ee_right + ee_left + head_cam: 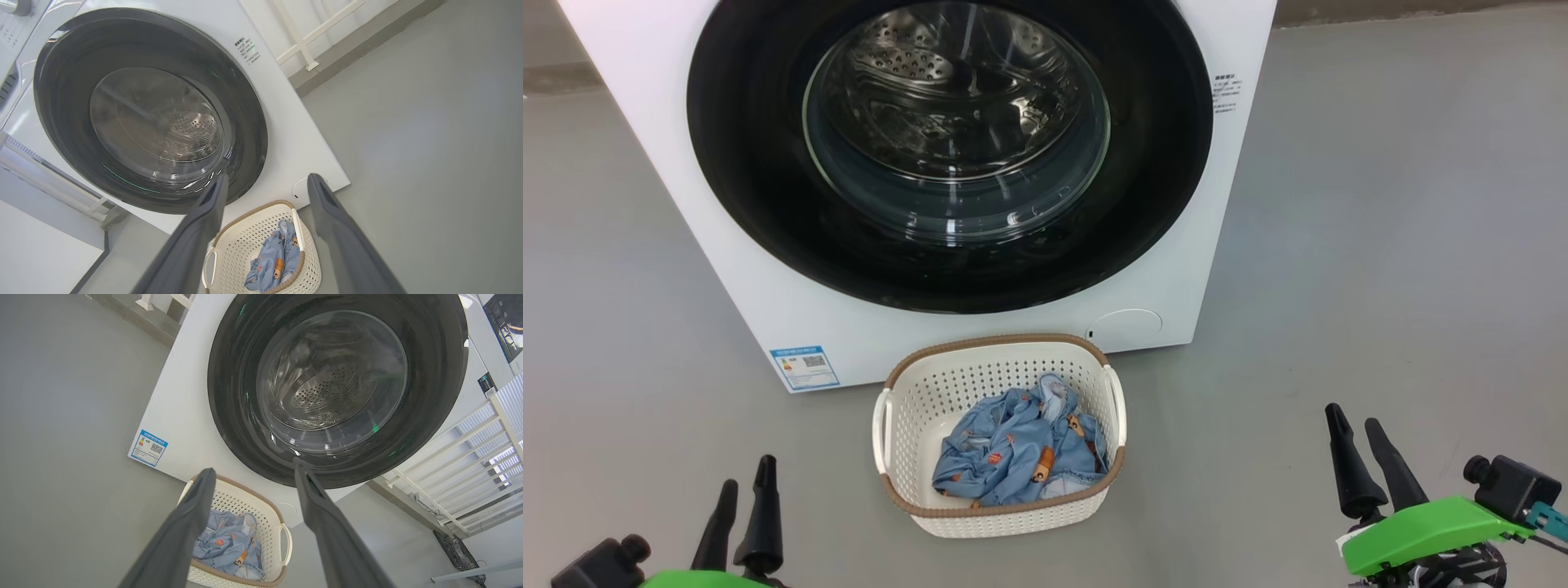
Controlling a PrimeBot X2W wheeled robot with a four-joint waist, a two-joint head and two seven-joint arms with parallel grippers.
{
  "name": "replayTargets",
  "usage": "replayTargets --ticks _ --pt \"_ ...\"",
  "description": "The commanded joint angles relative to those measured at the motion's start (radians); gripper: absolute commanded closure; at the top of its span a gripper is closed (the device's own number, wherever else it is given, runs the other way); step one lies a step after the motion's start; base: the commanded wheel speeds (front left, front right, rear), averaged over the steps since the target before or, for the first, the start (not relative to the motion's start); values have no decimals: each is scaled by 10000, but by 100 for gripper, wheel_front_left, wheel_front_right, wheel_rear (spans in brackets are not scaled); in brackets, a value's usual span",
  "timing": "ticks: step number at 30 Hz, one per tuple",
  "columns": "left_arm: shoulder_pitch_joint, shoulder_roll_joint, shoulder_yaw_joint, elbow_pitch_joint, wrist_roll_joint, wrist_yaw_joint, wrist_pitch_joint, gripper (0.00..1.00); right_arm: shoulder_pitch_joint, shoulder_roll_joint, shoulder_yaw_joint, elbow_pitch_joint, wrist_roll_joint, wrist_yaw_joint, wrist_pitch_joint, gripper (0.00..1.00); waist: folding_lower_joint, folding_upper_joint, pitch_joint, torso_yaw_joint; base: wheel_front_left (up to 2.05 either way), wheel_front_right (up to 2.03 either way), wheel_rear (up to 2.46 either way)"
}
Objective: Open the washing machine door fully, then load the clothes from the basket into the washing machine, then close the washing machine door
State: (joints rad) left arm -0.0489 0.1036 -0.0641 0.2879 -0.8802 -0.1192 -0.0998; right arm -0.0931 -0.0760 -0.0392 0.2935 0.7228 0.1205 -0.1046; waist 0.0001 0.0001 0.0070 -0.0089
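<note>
At the lower left of the head view, the left gripper (746,475) hangs above the grey floor (1380,245) with its two dark fingers spread apart and nothing between them; its own wrist view shows the same wide, empty gap. Just beyond it, a blue energy sticker (804,367) sits low on the left corner of the white washing machine (645,98). The washing machine door (752,163) is shut flat against the front, its glossy black rim ringing a bulging clear glass bowl through which the perforated steel drum (931,65) shows. Below the door, the basket (1005,347) stands upright on the floor just in front of the machine, between the two grippers and well apart from both. The clothes (1013,449) lie crumpled inside it, toward its near right side: light blue fabric with small orange-brown figures and a pale patch showing among the folds. The basket's white perforated walls are bare on the far left. Behind the basket's right handle (1117,400), a round flap (1125,327) is set low in the machine's front. At the lower right, the right gripper (1352,416) is likewise opened wide and holds nothing, its fingers pointing toward the machine above its green mount (1421,523).
</note>
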Motion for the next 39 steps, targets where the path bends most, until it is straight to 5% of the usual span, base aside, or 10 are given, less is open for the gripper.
replayTargets --ticks 1,39 --pt "-469 306 162 -276 362 -69 -181 0 -484 -156 238 -299 -380 62 -139 0 -1 -1 -5 -1 0 0 0" --pt "-735 687 56 -97 4409 -104 -1269 0 -948 -181 426 -309 -5027 92 -1222 0 -1 -1 -46 105 0 0 0"
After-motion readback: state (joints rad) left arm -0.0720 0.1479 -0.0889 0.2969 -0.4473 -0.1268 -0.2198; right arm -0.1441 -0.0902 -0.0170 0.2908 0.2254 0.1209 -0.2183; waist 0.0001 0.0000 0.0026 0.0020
